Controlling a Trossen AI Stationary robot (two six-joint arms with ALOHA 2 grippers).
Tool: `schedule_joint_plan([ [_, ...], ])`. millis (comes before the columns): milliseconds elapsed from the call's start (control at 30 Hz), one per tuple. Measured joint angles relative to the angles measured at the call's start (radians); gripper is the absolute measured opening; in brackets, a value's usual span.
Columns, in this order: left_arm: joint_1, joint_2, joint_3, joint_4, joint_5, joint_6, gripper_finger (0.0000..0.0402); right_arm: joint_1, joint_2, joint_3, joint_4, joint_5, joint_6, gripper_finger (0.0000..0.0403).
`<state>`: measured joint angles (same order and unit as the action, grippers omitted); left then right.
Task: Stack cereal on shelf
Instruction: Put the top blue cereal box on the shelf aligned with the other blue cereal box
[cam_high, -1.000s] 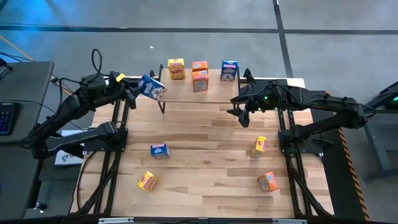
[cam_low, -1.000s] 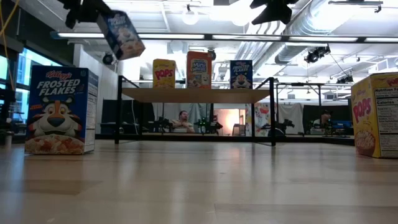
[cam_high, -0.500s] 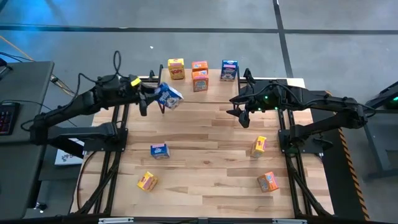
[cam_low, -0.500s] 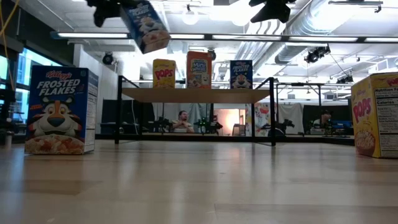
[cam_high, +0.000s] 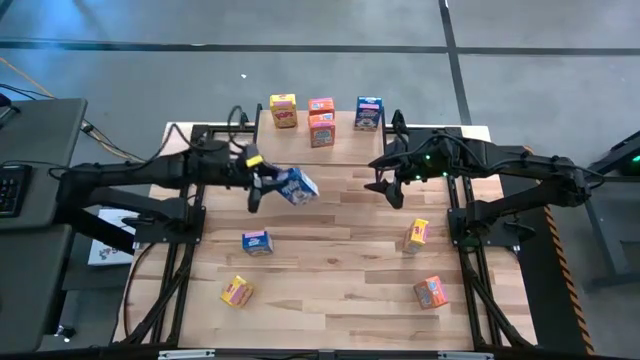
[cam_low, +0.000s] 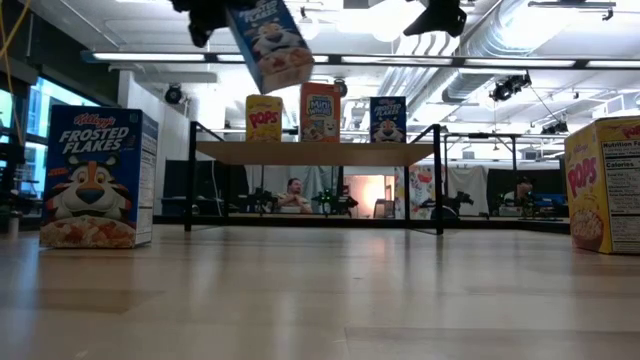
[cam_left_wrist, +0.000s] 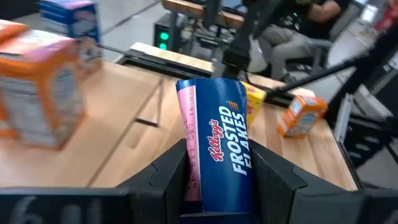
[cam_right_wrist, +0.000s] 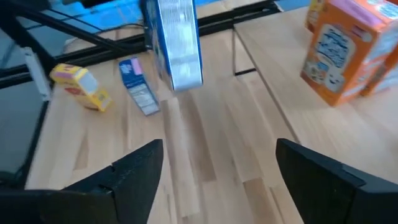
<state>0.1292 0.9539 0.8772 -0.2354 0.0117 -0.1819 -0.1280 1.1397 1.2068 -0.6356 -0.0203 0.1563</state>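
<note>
On the desk (cam_high: 330, 250), near the left part of the front edge, a yellow cereal box (cam_high: 236, 291) stands upright, and a blue cereal box (cam_high: 256, 242) stands a little farther back from it, apart. Above them the left gripper (cam_high: 268, 184) reaches in from the left edge, clamped on a tilted blue Frosted Flakes box (cam_high: 297, 186), held in the air over the desk between the left edge and the middle. In the left wrist view that box (cam_left_wrist: 219, 155) stands between the two dark fingers (cam_left_wrist: 168, 177), which press on its sides.

The shelf (cam_high: 330, 140) stands along the back edge. On it sit a yellow Pops box (cam_high: 283, 110) toward its left end, an orange box (cam_high: 321, 104) behind a second orange box (cam_high: 322, 130) near its middle, just beside each other, and a blue box (cam_high: 368, 113) toward its right end.

The right gripper (cam_high: 388, 187) hovers off the desk surface, just in front of the right end of the shelf; in the right wrist view its fingers (cam_right_wrist: 140, 171) stand wide apart with nothing between them.

Toward the right edge a yellow box (cam_high: 417, 235) stands on the desk, and an orange box (cam_high: 431, 291) lies near the front right corner, apart from it.
</note>
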Motion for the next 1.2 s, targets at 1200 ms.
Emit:
schedule_joint_plan([
  [1200, -0.145, 0.407, 0.000, 0.367, -0.001, -0.025, 0.0136, 0.111, 0.205, 0.000, 0.195, -0.153, -0.285, 0.0307],
])
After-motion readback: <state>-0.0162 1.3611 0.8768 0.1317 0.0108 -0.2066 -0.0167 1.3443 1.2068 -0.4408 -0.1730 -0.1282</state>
